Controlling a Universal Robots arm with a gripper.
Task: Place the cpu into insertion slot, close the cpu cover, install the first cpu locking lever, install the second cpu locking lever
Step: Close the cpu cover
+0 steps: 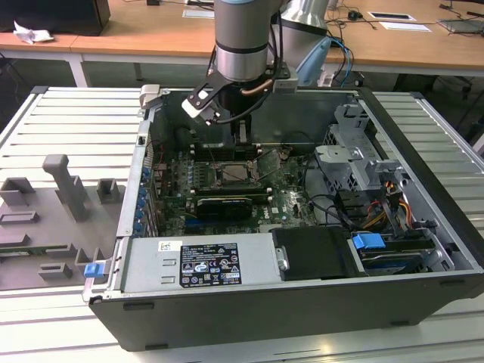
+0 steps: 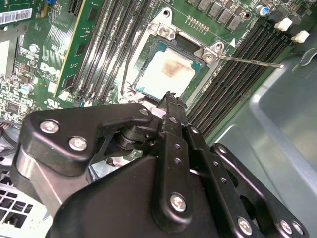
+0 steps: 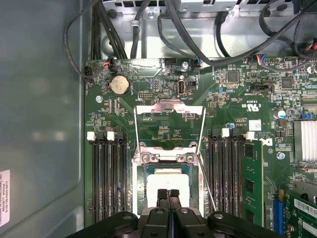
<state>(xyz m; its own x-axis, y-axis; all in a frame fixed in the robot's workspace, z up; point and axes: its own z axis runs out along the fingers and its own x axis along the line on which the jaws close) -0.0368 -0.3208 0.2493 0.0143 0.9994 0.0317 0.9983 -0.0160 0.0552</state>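
The cpu (image 2: 168,74), a pale silver square with a brownish smudge, lies seated in the insertion slot (image 2: 140,85) on the green board; it also shows in the first wrist view (image 3: 168,182). The cpu cover (image 3: 170,106) stands open, swung back off the socket on its hinge. One thin locking lever (image 2: 247,61) sticks out free from the socket corner, and it runs beside the socket in the first wrist view (image 3: 205,184). My gripper (image 3: 168,192) is shut with nothing in it, its tips just above the cpu's near edge (image 2: 170,97). In the exterior view the gripper (image 1: 242,138) hangs over the socket (image 1: 234,172).
Long black memory slots (image 3: 108,178) flank the socket on both sides. The open case's grey wall (image 3: 39,114) and black cables (image 3: 148,29) lie close by. A drive cage (image 1: 355,155) stands at the exterior view's right, and a power supply (image 1: 200,261) runs along the case front.
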